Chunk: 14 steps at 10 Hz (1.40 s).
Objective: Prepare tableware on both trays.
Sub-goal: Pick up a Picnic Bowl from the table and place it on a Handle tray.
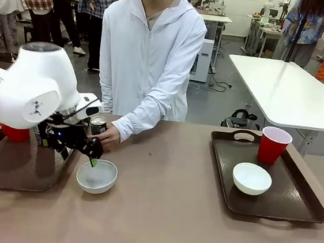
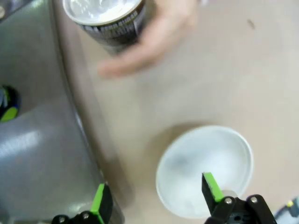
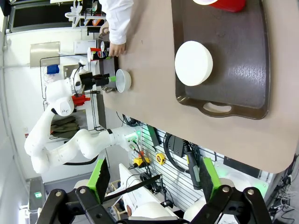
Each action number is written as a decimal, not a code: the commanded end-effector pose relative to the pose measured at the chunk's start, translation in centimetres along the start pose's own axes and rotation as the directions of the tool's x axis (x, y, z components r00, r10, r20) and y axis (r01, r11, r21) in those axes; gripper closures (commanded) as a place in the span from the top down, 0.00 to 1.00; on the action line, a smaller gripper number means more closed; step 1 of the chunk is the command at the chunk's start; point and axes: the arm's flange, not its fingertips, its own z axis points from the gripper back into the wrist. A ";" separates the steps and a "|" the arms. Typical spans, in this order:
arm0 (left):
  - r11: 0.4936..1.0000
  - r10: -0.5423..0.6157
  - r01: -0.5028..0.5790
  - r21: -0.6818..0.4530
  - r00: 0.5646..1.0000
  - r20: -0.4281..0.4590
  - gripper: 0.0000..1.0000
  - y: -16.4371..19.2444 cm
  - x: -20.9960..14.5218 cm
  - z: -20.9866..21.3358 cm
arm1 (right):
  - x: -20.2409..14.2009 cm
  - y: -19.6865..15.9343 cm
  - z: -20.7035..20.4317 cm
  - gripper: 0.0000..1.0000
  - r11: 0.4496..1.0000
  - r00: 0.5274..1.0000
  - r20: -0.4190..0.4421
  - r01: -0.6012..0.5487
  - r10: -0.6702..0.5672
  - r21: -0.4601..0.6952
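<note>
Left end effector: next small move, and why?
Probably lower slightly and close on the rim of the shallow round white bowl: the open left end effector straddles that rim, and the bowl sits beside the dark brown glossy plastic tray, not on it.

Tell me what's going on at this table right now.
The left gripper, open, is at the white bowl on the table beside the left tray, one finger over it, one outside its rim. A person's hand holds a black can close by. The right tray already has a red cup and second bowl. The right gripper hangs open high above.
</note>
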 end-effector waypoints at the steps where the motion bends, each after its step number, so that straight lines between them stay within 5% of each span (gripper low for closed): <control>1: 0.991 -0.130 0.131 -0.035 0.991 0.024 1.00 0.2 -8.4 8.7 | -0.2 -0.1 -0.1 1.00 1.000 1.000 0.003 -0.012 0.012 0.013; 4: 0.990 -0.138 0.137 -0.021 0.990 -0.036 1.00 0.0 -9.8 7.9 | -0.2 -0.1 -0.1 1.00 1.000 1.000 0.003 -0.012 0.012 0.013; 10: 0.991 -0.127 0.128 0.028 0.992 -0.022 1.00 0.0 -9.0 7.0 | -0.2 -0.1 -0.1 1.00 1.000 1.000 0.003 -0.012 0.012 0.013; 14: 0.995 -0.040 0.040 0.093 0.999 0.001 1.00 -0.2 -4.0 2.4 | -0.2 -0.1 -0.1 1.00 1.000 1.000 0.003 -0.012 0.012 0.013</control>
